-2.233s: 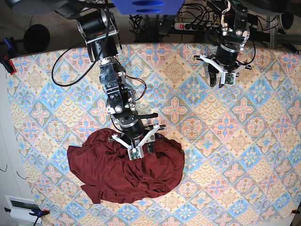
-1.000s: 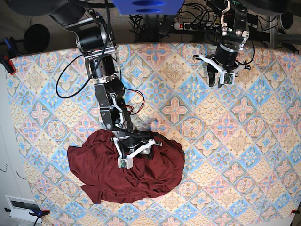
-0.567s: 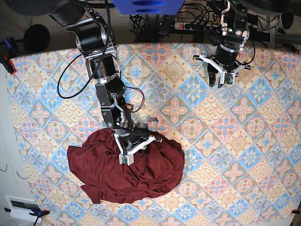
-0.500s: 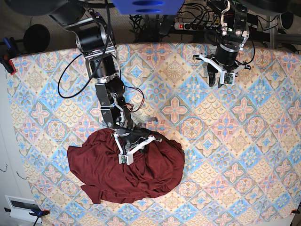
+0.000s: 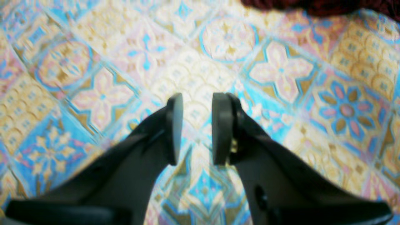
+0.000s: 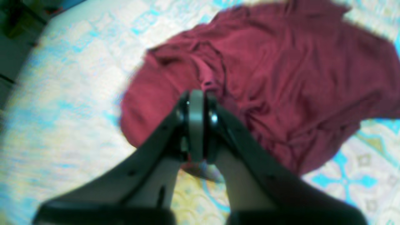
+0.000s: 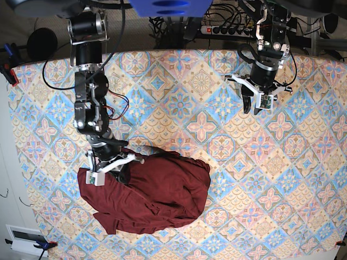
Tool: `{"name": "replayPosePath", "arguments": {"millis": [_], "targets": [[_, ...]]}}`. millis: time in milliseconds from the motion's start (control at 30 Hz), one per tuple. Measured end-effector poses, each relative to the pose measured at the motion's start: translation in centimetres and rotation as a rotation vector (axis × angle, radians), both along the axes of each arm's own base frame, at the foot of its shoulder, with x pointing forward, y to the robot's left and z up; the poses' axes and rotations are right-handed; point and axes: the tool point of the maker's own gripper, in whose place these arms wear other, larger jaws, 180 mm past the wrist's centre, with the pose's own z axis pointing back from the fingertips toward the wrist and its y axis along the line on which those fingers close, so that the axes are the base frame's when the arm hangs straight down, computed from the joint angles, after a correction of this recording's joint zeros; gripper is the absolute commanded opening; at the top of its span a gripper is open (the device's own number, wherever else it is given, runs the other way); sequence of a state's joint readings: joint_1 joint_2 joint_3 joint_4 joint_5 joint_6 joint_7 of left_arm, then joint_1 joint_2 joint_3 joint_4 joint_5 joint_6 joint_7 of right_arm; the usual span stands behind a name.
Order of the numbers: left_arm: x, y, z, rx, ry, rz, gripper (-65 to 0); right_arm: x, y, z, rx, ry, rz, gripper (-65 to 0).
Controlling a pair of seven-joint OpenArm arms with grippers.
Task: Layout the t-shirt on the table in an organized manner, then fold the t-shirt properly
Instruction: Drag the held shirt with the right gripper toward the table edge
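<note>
The dark maroon t-shirt (image 7: 157, 195) lies crumpled on the front left of the patterned table (image 7: 217, 135). My right gripper (image 7: 122, 172) sits at the heap's upper left edge. In the right wrist view this gripper (image 6: 196, 93) is shut, with a raised ridge of the t-shirt (image 6: 297, 78) running into its tips. Far off at the back right, my left gripper (image 7: 255, 105) hovers over bare table. The left wrist view shows the left gripper (image 5: 197, 100) with a small gap between its pads and nothing in it. A sliver of the t-shirt (image 5: 328, 6) shows at that view's top edge.
A power strip (image 7: 222, 30) and tangled cables lie behind the table's far edge. A red clamp (image 7: 9, 71) grips the left edge, and a white box (image 7: 24, 238) sits off the front left corner. Red and black wires (image 7: 114, 105) loop beside the right arm.
The right gripper shut on the shirt's middle, then swung left with its arm, dragging a fold to the heap's upper left. The left arm barely shifted.
</note>
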State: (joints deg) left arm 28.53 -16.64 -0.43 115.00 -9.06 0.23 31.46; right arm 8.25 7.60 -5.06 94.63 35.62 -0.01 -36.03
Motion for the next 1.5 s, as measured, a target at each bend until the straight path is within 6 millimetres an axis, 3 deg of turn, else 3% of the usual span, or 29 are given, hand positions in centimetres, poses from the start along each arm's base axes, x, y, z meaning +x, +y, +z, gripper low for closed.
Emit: {"name": "replayPosePath", "arguments": {"millis": [100,233,300,433,567,667,900,1033,1167,1333,1500], "targets": [[0.4,0.2,-0.1,0.003,-0.001,0.002,-48.6,-0.2,-6.3,3.8,0.06,-0.105,-0.124,-64.2],[1.3,0.4,-0.6,0.005,-0.001,0.009,-48.6,-3.1,-13.7,4.0,0.029,-0.108,-0.231,-64.3],[1.7,0.4,-1.0,0.0,0.003,0.013,-48.6,-4.2,-15.3,4.6,0.025,-0.129,-0.209,-64.3],[2.9,0.7,-1.6,-0.003,0.007,0.024,-48.6,-6.0,-20.0,7.7,0.025,-0.221,-0.272,-64.3],[4.4,-1.5,-1.7,-0.016,-0.002,-0.029,-48.0,-8.6,-24.3,8.3,0.02,-0.215,-0.365,-64.3],[6.0,-3.8,-1.6,-0.036,-0.016,-0.088,-47.9,-9.5,-26.1,9.2,0.004,-0.231,-0.406,-64.3],[9.2,-5.0,-1.9,-0.051,-0.029,-0.086,-47.9,-12.3,-30.9,12.1,-0.033,-0.305,-0.535,-64.3],[11.4,-7.6,-2.0,-0.064,-0.03,-0.132,-47.8,-13.1,-31.6,11.5,-0.039,-0.283,-0.561,-64.3],[13.0,-12.2,-2.1,-0.082,-0.024,-0.222,-42.9,-12.6,-31.0,11.4,-0.029,-0.28,-0.539,-64.3],[14.4,-17.6,-3.7,0.033,0.003,-0.358,-39.4,-11.4,-29.0,9.8,-0.01,-0.245,-0.487,-64.3],[15.2,-23.9,-3.8,0.167,-0.021,-0.542,-38.9,-10.6,-27.3,8.9,0.004,-0.223,-0.439,-64.3]]}}
